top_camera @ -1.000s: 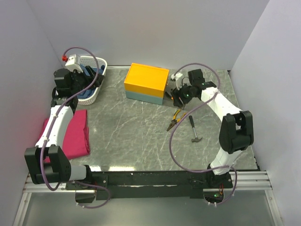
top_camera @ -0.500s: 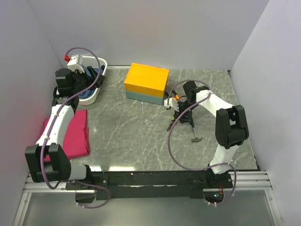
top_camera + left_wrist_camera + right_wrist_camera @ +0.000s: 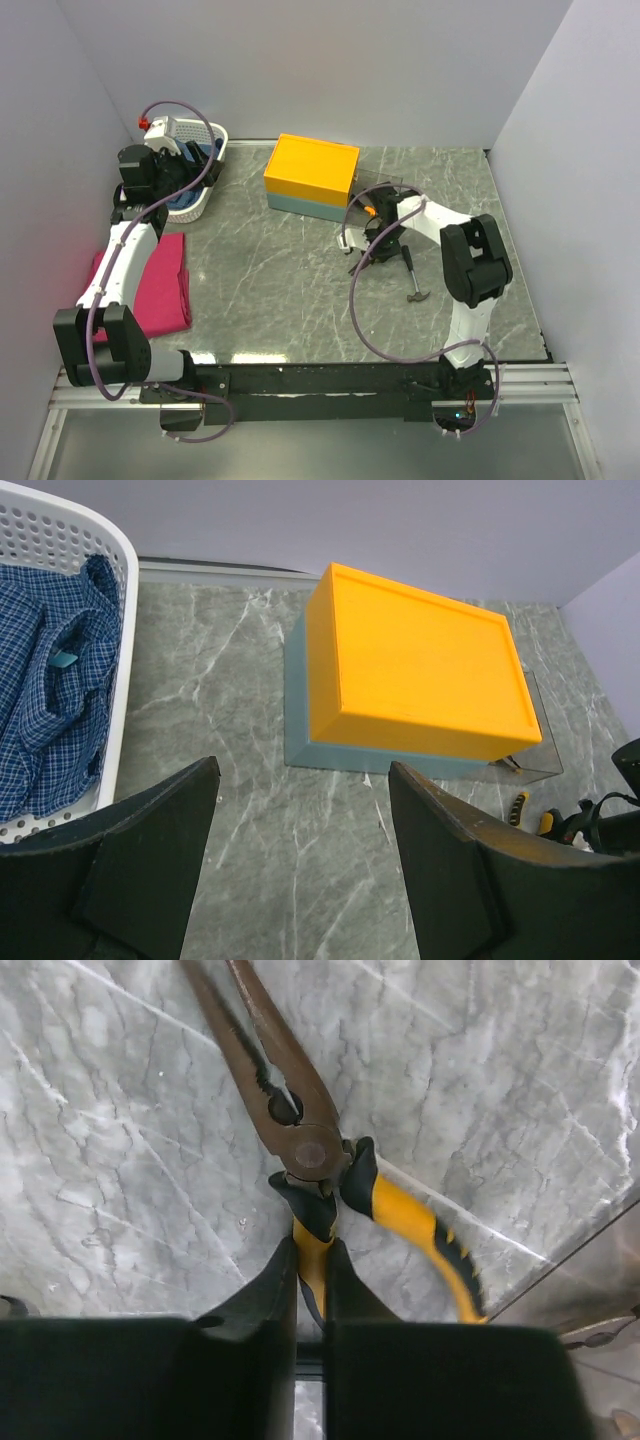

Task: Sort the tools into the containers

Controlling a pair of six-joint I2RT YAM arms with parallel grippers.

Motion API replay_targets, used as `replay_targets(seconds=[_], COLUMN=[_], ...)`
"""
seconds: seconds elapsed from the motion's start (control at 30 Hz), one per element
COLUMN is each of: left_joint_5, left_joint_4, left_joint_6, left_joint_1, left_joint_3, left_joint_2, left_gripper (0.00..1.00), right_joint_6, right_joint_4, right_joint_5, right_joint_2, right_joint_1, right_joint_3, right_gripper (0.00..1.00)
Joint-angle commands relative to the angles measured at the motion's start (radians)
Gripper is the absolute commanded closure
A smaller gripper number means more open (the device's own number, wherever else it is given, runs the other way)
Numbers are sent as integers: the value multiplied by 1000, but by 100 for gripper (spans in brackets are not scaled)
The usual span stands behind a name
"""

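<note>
the right gripper [image 3: 310, 1260] was clamped on one handle of the pliers [image 3: 300, 1130], flat on the table [image 3: 260, 280] near the orange-topped box [image 3: 312, 172]; the hammer [image 3: 412, 275] lay unsorted beside. the left gripper [image 3: 300, 860] hung wide open, empty, by the basket [image 3: 122, 680].

Right fingers [image 3: 255, 1305] dropped onto the pliers [image 3: 310, 1150], pinching 1 handle.

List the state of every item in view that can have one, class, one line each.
pliers: lying on the table, handles splayed
hammer: lying flat, untouched
box: lid closed
basket: holding a blue checked cloth
pink cloth: folded
left end effector: open, empty
right end effector: shut on one pliers handle
</note>
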Motion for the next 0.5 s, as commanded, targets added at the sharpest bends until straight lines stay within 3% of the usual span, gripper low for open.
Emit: replay_targets(seconds=[0.0,0.27,0.37,0.47], left_joint_5=[11,16,19,22], left_joint_4=[18,44,57,66], left_joint_6=[18,1,-10,-14], left_joint_1=[-5,-3,-6,-9], left_joint_3=[34,17,15,18], left_joint_2=[-7,-7,-4,1], left_gripper=[25,25,25,26], right_joint_6=[-59,56,232,559], right_joint_4=[-27,-146,-124,24], right_joint_5=[27,-209,-330,-376], right_joint_2=[-31,-262,-318,-338], right_joint_1=[43,37,6,-51], right_joint_3=[-37,-15,9,22], right_gripper=[100,100,100,100])
